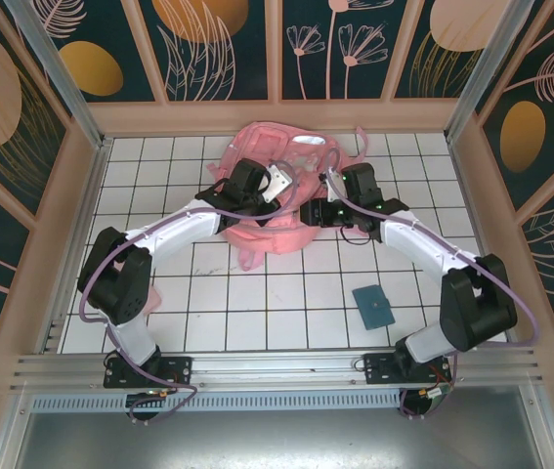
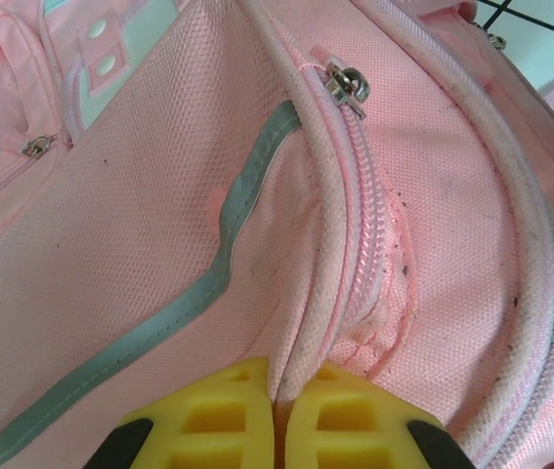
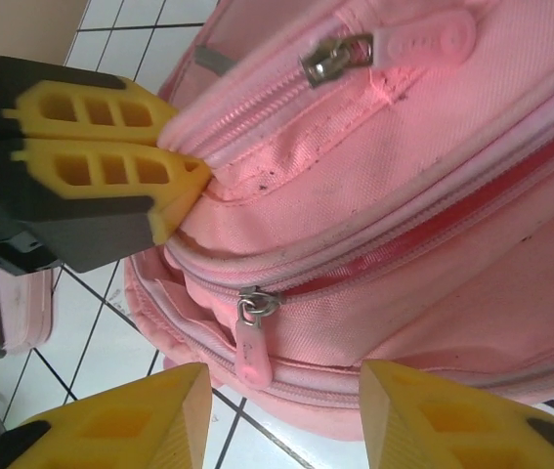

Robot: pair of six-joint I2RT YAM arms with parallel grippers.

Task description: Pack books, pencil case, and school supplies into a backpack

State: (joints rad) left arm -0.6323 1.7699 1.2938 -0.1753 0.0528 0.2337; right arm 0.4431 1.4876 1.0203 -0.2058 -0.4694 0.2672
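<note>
1. Centrally, toward the far side of the white tiled table (image 1: 257, 322), the pink backpack (image 1: 272, 234) lies slumped, and both arms reach onto it.
2. From the left, the left gripper (image 2: 278, 396) is clamped tight on a piped seam of the bag. Its yellow fingers (image 2: 218, 420) press together with the fabric ridge pinched between them. The right wrist view shows the same pinch from the side.
3. Just beside that seam run a closed zipper with a metal slider (image 2: 347, 86) and a grey reflective stripe (image 2: 226, 244).
4. At the bag's lower edge, the right gripper (image 3: 284, 376) has its jaws partly open and holds nothing. A pink zipper pull (image 3: 252, 347) hangs in the gap between its fingers and touches neither.
5. On the tiles near the right arm lies a flat dark-teal rectangle (image 1: 373, 305), well apart from the bag.
6. Beside the left arm's elbow a pale pink flat item (image 1: 151, 293) peeks out; I cannot tell what it is.
</note>
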